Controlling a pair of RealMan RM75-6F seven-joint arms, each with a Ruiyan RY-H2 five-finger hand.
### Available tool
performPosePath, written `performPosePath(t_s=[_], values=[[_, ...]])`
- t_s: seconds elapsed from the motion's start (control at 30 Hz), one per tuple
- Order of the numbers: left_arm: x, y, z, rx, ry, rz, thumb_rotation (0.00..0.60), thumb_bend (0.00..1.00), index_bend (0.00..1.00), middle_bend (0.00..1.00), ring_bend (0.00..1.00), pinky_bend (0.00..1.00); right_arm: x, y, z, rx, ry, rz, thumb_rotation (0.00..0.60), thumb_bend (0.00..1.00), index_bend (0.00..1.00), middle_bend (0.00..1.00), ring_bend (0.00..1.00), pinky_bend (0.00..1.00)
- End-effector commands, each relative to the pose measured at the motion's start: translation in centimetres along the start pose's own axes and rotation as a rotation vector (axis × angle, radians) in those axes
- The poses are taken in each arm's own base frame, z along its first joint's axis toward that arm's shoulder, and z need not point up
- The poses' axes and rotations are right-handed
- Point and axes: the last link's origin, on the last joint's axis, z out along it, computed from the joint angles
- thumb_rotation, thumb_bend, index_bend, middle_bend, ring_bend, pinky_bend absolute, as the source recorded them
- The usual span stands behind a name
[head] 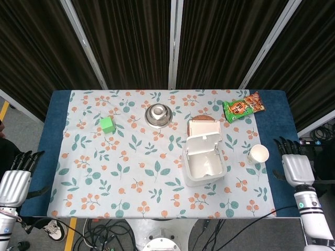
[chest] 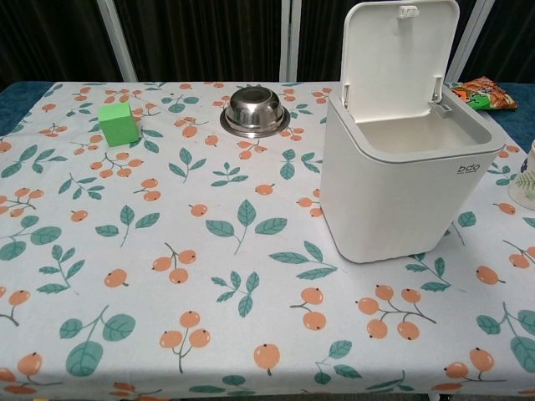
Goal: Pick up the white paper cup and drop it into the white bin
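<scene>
The white paper cup [head: 258, 154] stands upright on the cloth to the right of the white bin [head: 204, 165], whose lid is flipped up. In the chest view only a sliver of the cup [chest: 527, 182] shows at the right edge, beside the bin [chest: 401, 196]. My right hand [head: 296, 166] hovers off the table's right edge, a short way right of the cup, fingers apart and holding nothing. At the lower left, off the table's edge, my left hand [head: 14, 180] is open and empty. The chest view shows neither hand.
A steel bowl [head: 158, 115] sits upside down at the back middle, with a green cube [head: 107, 124] to its left. A snack packet [head: 243, 107] lies at the back right. A brown round thing [head: 204, 118] peeks out behind the bin's lid.
</scene>
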Motion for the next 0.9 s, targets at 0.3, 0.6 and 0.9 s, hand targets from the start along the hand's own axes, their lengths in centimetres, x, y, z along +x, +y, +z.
performPosePath(t_s=[0.3, 0.6, 0.9], values=[[-0.2, 0.0, 0.1, -0.004, -0.007, 0.006, 0.6, 0.09, 0.1, 0.15, 0.08, 0.1, -1.8, -4.2, 5.3, 0.064, -0.148, -0.01, 0.6, 0.17, 0.0, 0.0, 0.0, 0.0], [-0.3, -0.1, 0.0, 0.004, -0.017, 0.005, 0.6, 0.09, 0.1, 0.15, 0.08, 0.1, -2.6, -5.2, 5.9, 0.075, -0.174, -0.033, 0.6, 0.28, 0.0, 0.11, 0.08, 0.27], [-0.5, -0.1, -0.1, 0.003, -0.027, 0.007, 0.6, 0.09, 0.11, 0.15, 0.08, 0.1, -2.7, -4.8, 5.4, 0.086, -0.154, -0.008, 0.6, 0.34, 0.14, 0.26, 0.22, 0.5]])
